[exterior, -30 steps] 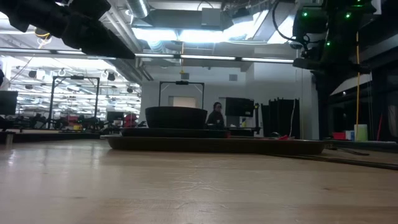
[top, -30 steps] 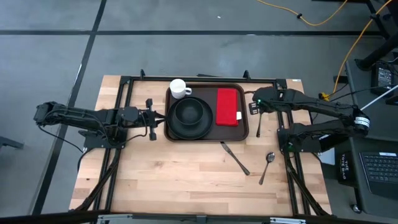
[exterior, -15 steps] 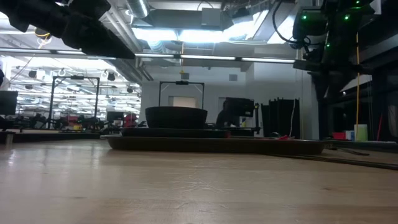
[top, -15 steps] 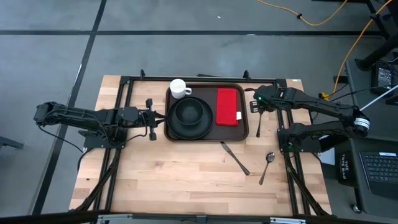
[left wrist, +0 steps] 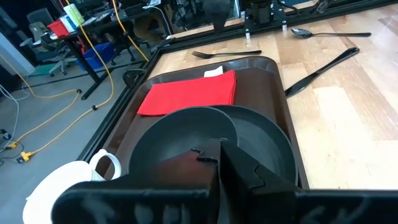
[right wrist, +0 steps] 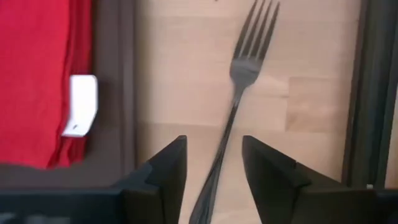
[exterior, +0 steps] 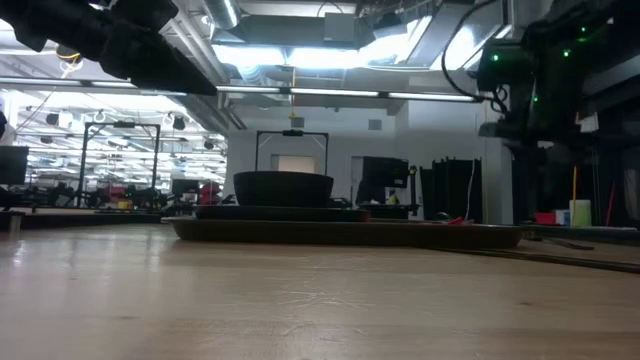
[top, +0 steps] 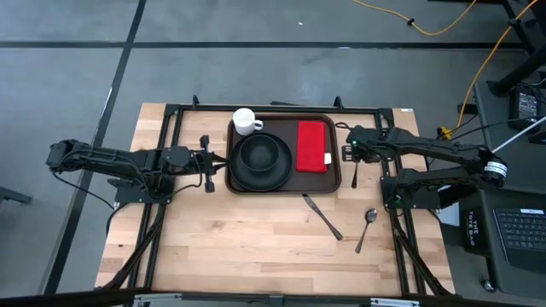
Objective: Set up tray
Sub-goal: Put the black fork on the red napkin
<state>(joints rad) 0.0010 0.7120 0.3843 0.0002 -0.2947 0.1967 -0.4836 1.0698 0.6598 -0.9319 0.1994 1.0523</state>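
1 tray (top: 282, 182) at table (top: 256, 247) back-center, carrying 1 black plate (top: 260, 173) w/ 1 bowl (top: 260, 153), 1 red napkin (top: 311, 146), 1 white mug (top: 246, 121). On wood: 1 fork (right wrist: 233, 118), 1 knife (top: 322, 217), 1 spoon (top: 367, 228). Right gripper (right wrist: 214, 158) over fork, fingers apart, empty. Left gripper (top: 207, 163) beside tray's left rim; fingers: can't tell.

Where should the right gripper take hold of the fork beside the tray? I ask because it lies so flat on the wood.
Grip the fork by its thin handle, coming straight down from above. It lies flat between the tray and the black frame rail, so a side approach looks blocked. The right gripper is already open and lined up above the handle; closing across that narrow width probably suits best.
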